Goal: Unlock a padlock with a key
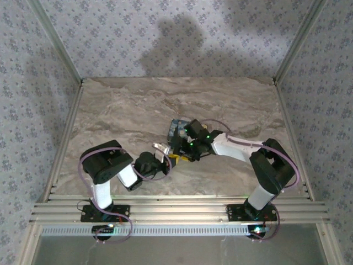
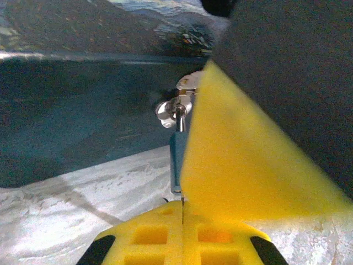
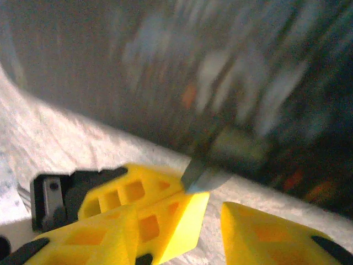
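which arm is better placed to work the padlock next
Left, likely: the left fingers are shut directly under the padlock, which hangs at the box. The right fingers stand open beside it.

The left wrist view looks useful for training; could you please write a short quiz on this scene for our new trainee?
1. True or false: in the left wrist view, the left end effector has its fingers spread wide apart.
2. In that view, what is behind the padlock? A) the wall of the dark blue box B) a red bowl C) a wooden shelf
3. Fill in: in the right wrist view, the right end effector has fingers coloured ____.
Key: 1 false, they meet along a seam; 2 A; 3 yellow.
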You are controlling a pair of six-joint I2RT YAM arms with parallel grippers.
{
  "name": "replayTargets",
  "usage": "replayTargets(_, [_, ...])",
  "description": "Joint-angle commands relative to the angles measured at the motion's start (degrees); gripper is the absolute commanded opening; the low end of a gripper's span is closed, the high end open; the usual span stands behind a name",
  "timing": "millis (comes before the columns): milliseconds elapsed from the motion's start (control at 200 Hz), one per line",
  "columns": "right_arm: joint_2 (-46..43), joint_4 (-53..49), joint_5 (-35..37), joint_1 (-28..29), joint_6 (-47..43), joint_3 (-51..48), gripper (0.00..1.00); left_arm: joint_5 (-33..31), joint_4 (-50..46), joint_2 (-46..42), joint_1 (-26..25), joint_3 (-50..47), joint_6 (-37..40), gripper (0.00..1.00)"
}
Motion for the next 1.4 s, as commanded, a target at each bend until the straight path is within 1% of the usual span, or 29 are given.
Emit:
replayTargets(0, [-4.06, 1.21, 0.33, 0.6, 0.03, -1.03, 0.49, -2.26, 1.42, 2.99, -0.31, -1.16, 0.96, 0.0])
replayTargets(165, [-8.95, 0.57, 5.48, 0.59, 0.11, -3.5, 0.58, -3.09, 1.94, 4.71, -0.88, -1.77, 0.95, 0.0])
replayTargets(385, [-15.78, 2.43, 12.5, 0.76, 1.97, -8.96, 0.61, -4.79, 1.79, 5.04, -1.8, -2.46, 1.44, 0.0])
replayTargets(480, [-18.11, 5.73, 16.49, 1.83, 3.89, -12.49, 0.61, -5.55, 1.01, 4.75, -2.65, -2.32, 1.44, 0.0])
replayTargets(580, [-18.68, 11.93, 19.44, 3.03, 6.22, -16.27, 0.61, -5.8, 0.04, 4.12, -3.21, -2.14, 0.46, 0.0])
replayTargets(675, [-17.75, 18.41, 21.04, 3.76, 8.38, -19.26, 0.62, -5.63, -0.55, 3.34, -3.3, -2.17, -0.86, 0.0])
replayTargets(774, [-15.66, 23.85, 21.24, 4.14, 9.2, -20.74, 0.62, -4.65, -1.85, 2.62, -3.31, -1.72, -1.76, 0.0])
replayTargets(1179, [-8.78, 33.82, 22.08, 4.83, 9.54, -22.65, 0.64, 0.15, -3.95, 0.64, -3.22, -0.09, -5.9, 0.0])
replayTargets(1354, [-4.08, 39.76, 19.63, 4.49, 9.39, -22.69, 0.64, 4.06, -3.48, 0.85, -2.15, 0.62, -8.5, 0.0])
replayTargets(1394, [-2.98, 41.17, 18.62, 4.41, 9.46, -22.53, 0.63, 5.14, -3.51, 0.85, -1.7, 0.79, -8.95, 0.0])
